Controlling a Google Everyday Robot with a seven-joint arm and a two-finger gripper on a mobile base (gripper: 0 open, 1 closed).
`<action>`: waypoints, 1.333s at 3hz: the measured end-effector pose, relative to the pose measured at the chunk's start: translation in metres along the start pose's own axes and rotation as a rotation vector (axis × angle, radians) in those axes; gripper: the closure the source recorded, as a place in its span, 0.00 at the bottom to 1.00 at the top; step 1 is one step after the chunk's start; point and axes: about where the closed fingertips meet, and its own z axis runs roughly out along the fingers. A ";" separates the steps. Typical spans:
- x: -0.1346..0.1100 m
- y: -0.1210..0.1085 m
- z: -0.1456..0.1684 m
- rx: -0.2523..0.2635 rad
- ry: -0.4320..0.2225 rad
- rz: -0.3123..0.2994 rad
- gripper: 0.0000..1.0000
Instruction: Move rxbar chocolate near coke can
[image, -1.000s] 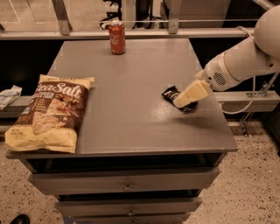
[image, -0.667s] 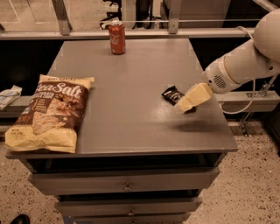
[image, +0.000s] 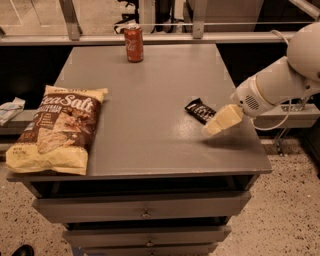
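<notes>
The rxbar chocolate, a small flat bar in a black wrapper with white lettering, lies on the right side of the grey table. The coke can, red with a silver top, stands upright at the table's far edge, left of centre. My gripper hangs just above the table on the near right of the bar, apart from it. Its cream-coloured fingers point down and to the left.
A large yellow-and-brown chip bag lies at the table's front left. The table's right edge is close behind my gripper. Drawers sit under the tabletop. A railing runs behind the can.
My gripper has moved a little down toward the table. The bar, the can and the bag have not moved.
</notes>
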 end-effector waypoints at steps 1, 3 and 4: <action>0.006 -0.002 0.002 0.002 0.008 0.007 0.35; -0.007 -0.015 -0.012 0.043 -0.012 -0.020 0.89; -0.032 -0.029 -0.019 0.074 -0.057 -0.060 1.00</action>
